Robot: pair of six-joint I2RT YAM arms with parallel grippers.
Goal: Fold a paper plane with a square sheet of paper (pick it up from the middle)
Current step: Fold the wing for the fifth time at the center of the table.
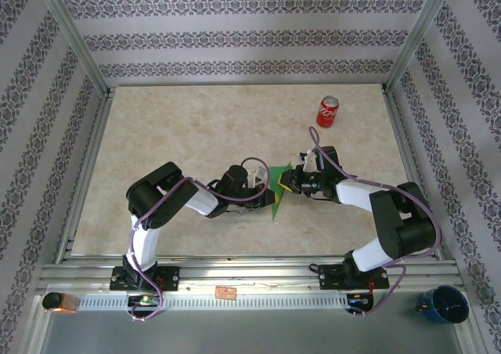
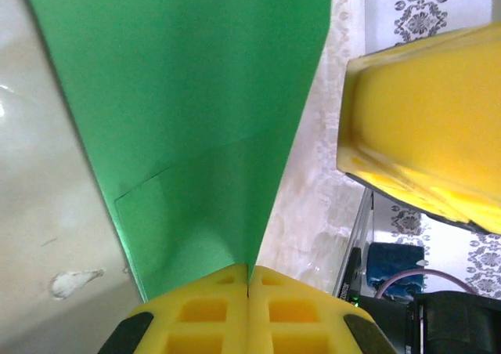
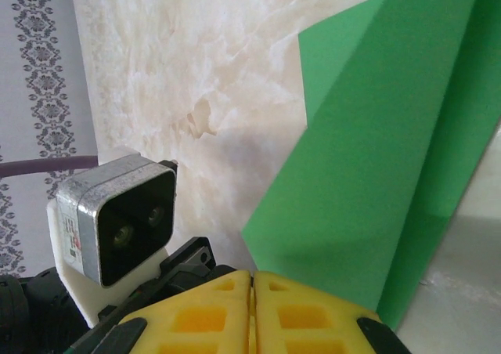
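Observation:
The green paper (image 1: 278,196) is folded into a narrow pointed shape with a centre crease and is held up off the table between my two grippers, near the middle right. My left gripper (image 1: 268,188) is shut on the paper's lower edge; in the left wrist view the sheet (image 2: 196,95) rises from the closed yellow pads (image 2: 203,315). My right gripper (image 1: 290,183) meets the paper from the right. Its pads (image 3: 305,319) are shut, and the edge of the green layers (image 3: 376,150) runs down into their seam.
A red soda can (image 1: 327,112) lies at the back right of the table. A blue mug (image 1: 443,304) sits off the table at the front right. Metal frame rails (image 1: 235,269) border the table. The left wrist camera (image 3: 117,217) is close beside my right gripper.

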